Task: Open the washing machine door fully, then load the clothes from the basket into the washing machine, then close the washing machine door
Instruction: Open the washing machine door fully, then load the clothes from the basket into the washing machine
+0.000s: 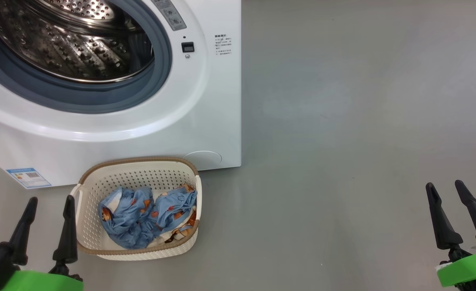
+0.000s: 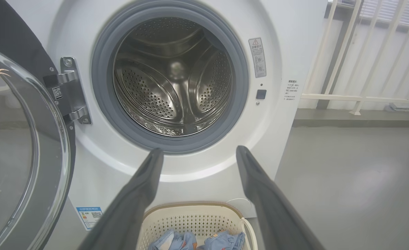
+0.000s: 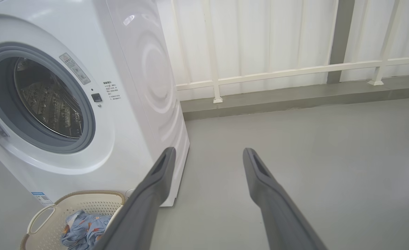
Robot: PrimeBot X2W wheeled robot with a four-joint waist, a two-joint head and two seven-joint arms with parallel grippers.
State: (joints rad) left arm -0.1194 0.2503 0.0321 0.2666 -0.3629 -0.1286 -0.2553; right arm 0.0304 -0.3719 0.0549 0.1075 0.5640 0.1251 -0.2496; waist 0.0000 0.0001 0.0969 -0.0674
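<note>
The washer (image 1: 213, 101) stood at the left. Its right edge fell near the middle of the head view. Past that edge, open grey floor (image 1: 363, 121) ran back to a white railing (image 3: 277, 71). The door (image 2: 16, 149) stood swung wide to the left on its hinge, leaving the round mouth and steel drum (image 2: 173, 83) uncovered. The basket (image 1: 136, 161) sat on the floor just in front of the washer, below the mouth, with the clothes (image 1: 140, 214) bundled inside it. The left claw (image 1: 51, 199) hung in the air above and short of the basket, fingers spread wide and holding nothing. The right claw (image 1: 445, 184) hovered well apart to the right, over open floor, also spread wide and empty.
</note>
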